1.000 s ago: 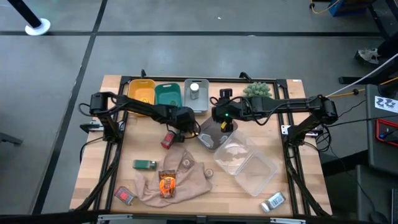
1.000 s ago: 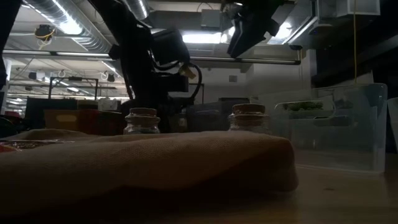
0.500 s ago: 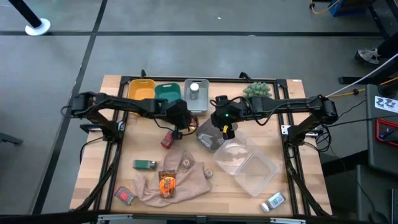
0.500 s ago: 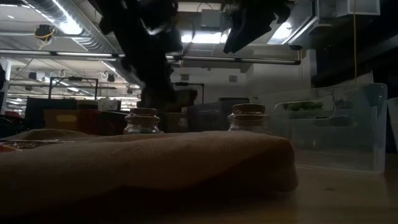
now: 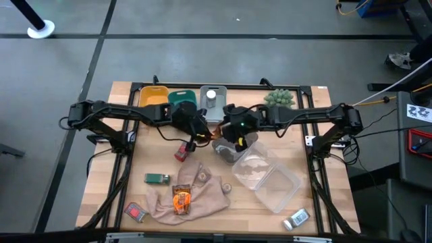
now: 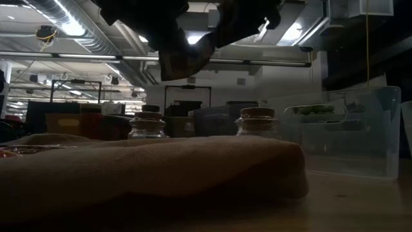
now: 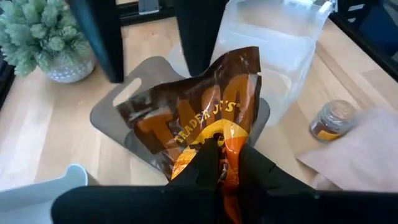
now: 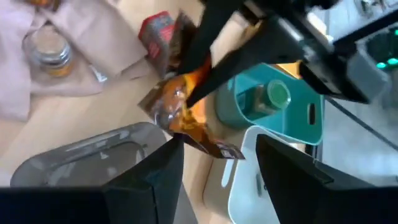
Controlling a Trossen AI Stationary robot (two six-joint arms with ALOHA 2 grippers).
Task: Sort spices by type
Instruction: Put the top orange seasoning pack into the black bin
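I see an orange-brown sachet (image 7: 205, 118) hanging crumpled above table centre, clear of the wood. Red packet (image 5: 181, 152) lies at its 7 o'clock; green box (image 5: 157, 178) farther, same bearing. Another orange sachet (image 5: 181, 199) sits at 6 o'clock. Silver-capped jar (image 5: 211, 98) upright at 12.
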